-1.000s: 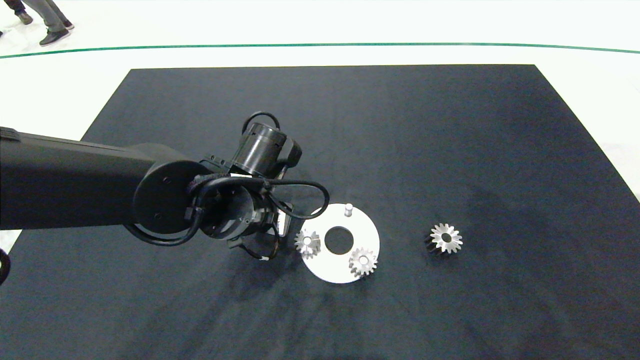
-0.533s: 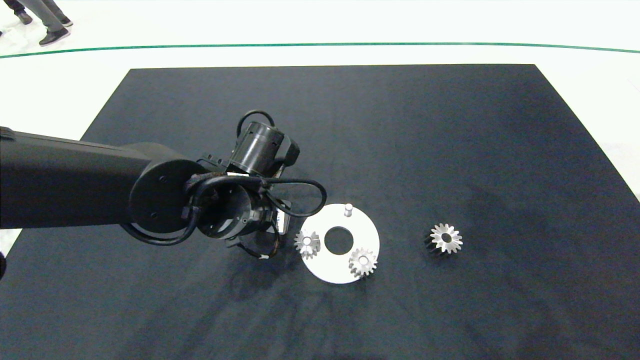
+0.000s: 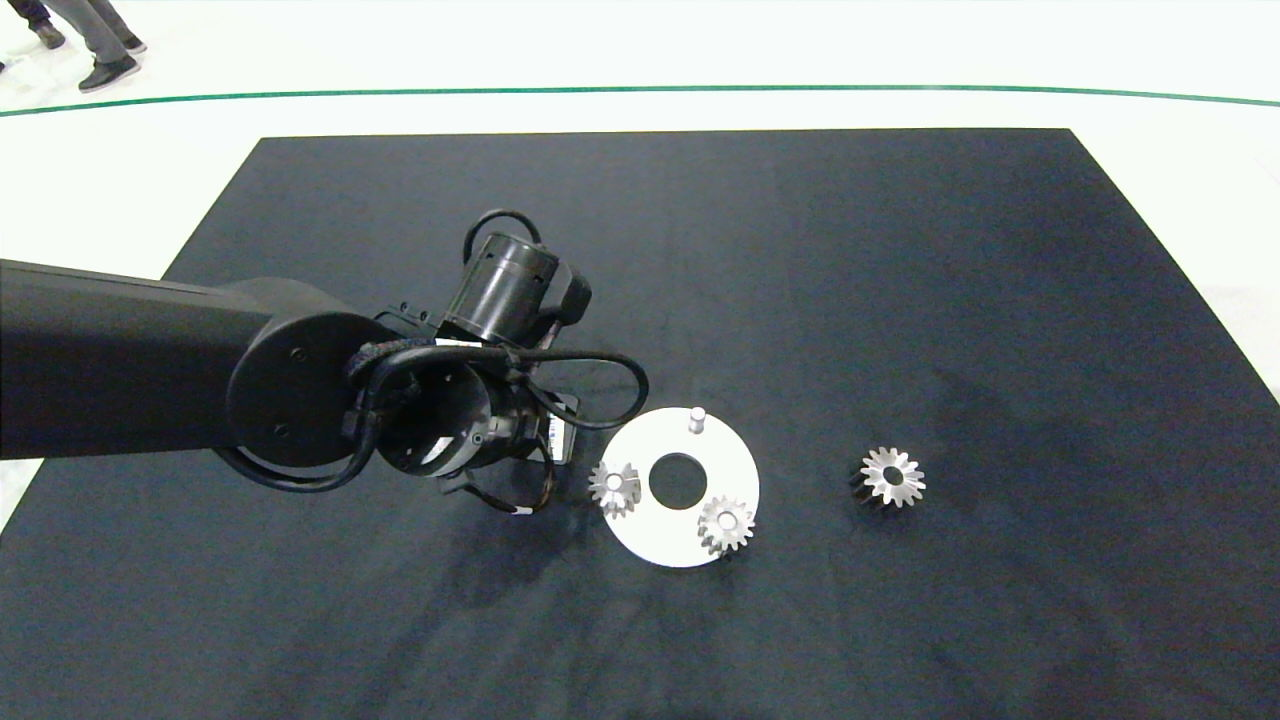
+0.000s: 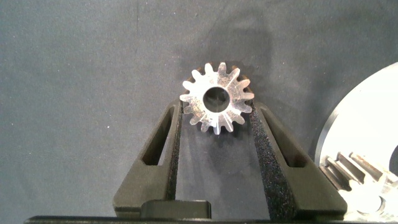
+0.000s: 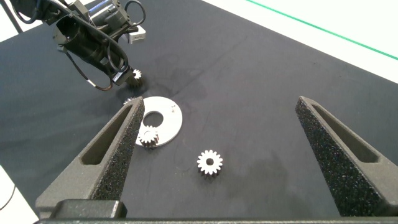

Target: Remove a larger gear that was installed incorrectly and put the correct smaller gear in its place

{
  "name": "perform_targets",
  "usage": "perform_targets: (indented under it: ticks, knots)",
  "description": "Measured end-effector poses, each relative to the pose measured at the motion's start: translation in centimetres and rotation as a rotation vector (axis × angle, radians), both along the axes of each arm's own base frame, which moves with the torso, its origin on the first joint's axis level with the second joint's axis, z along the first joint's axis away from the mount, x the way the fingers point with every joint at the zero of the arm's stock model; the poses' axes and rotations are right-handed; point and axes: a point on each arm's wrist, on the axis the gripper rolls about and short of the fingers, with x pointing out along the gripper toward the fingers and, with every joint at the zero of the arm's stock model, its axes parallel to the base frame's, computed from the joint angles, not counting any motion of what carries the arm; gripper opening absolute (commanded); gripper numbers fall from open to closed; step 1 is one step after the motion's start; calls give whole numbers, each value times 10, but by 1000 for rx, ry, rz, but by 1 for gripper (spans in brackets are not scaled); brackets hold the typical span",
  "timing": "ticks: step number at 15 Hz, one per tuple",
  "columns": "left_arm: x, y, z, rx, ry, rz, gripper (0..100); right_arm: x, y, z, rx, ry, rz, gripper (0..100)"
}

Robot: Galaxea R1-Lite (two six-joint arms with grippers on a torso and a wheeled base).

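My left gripper point(image 4: 216, 111) is shut on the smaller gear point(image 4: 200, 111), a silver gear with short teeth, pinched between the fingertips just above the dark mat. In the head view the left arm point(image 3: 300, 400) hides that gear, just left of the white round plate point(image 3: 720, 465). Two small gears point(image 3: 614, 487) point(image 3: 725, 523) sit on the plate, and a bare peg point(image 3: 697, 419) stands at its far edge. The larger gear point(image 3: 891, 476), with flared teeth, lies on the mat right of the plate. My right gripper point(image 5: 217, 102) hangs open high above the table.
The black mat point(image 3: 900, 250) covers the table, with white floor and a green line point(image 3: 640, 90) beyond it. A person's shoes point(image 3: 108, 72) show at the far left corner. The plate has a large centre hole point(image 3: 677, 480).
My left arm has risen a little. The plate, its gears and the larger gear have not moved.
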Motion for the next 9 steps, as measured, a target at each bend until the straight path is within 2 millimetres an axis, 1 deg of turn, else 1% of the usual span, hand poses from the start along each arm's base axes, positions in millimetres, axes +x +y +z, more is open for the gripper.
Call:
perform_targets:
  ticks: [5, 9]
  knots:
    - [4, -4, 1, -22, -26, -4, 0, 1, 0, -1, -3, 2, 0, 100]
    - [13, -9, -3, -44, -47, 12, 0, 1, 1, -1, -7, 4, 6, 100]
